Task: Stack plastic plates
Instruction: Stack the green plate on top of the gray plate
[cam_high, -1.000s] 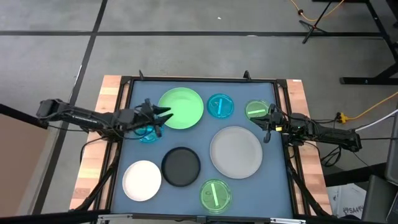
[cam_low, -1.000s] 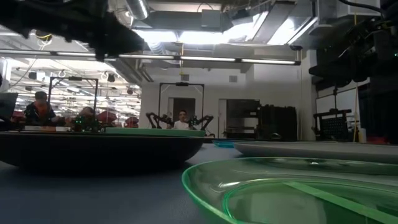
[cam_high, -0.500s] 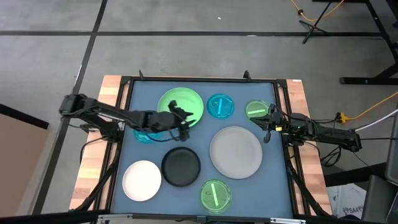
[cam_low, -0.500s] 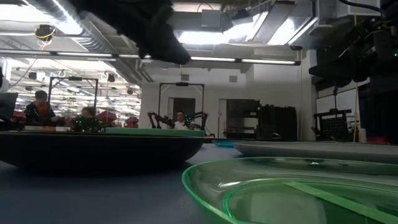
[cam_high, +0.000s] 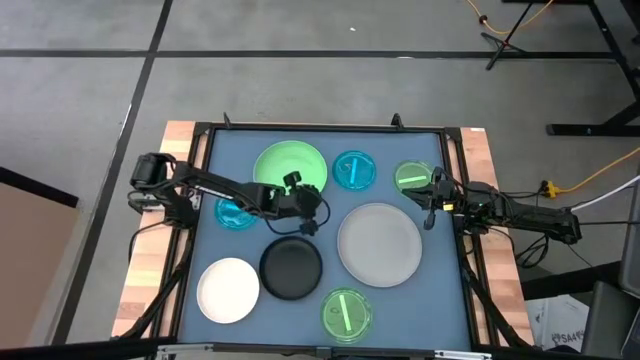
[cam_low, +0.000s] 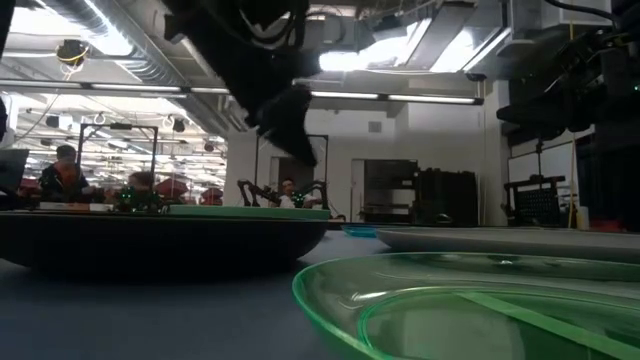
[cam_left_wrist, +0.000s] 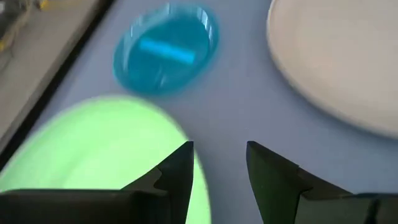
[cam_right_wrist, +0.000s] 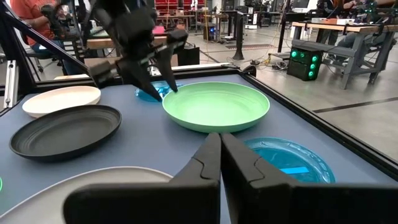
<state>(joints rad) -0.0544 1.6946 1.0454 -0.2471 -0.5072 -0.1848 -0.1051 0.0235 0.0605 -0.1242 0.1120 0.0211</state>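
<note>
Eight round plates lie flat on the blue mat. In the high view I see the large light green plate (cam_high: 290, 170), large grey plate (cam_high: 380, 243), black plate (cam_high: 291, 267), white plate (cam_high: 228, 289), two small blue plates (cam_high: 353, 170) (cam_high: 235, 212) and two small green plates (cam_high: 412, 178) (cam_high: 346, 312). My left gripper (cam_high: 308, 212) (cam_left_wrist: 219, 155) is open and hovers over bare mat between the light green plate (cam_left_wrist: 93, 149) and the grey plate (cam_left_wrist: 336, 62). My right gripper (cam_high: 430, 200) (cam_right_wrist: 220, 138) is shut, waiting by the right edge beside a small green plate.
A dark raised frame (cam_high: 200, 180) borders the mat, with wooden table edges (cam_high: 150, 250) outside it. In the low view the black plate (cam_low: 150, 245) and a green plate (cam_low: 480, 310) stand close to the camera. People sit in the room far behind.
My left arm has swung toward the table's right, from above the left small blue plate, past the light green plate's near rim, to the gap beside the grey plate. It has also come lower in the low view. The plates have kept still.
</note>
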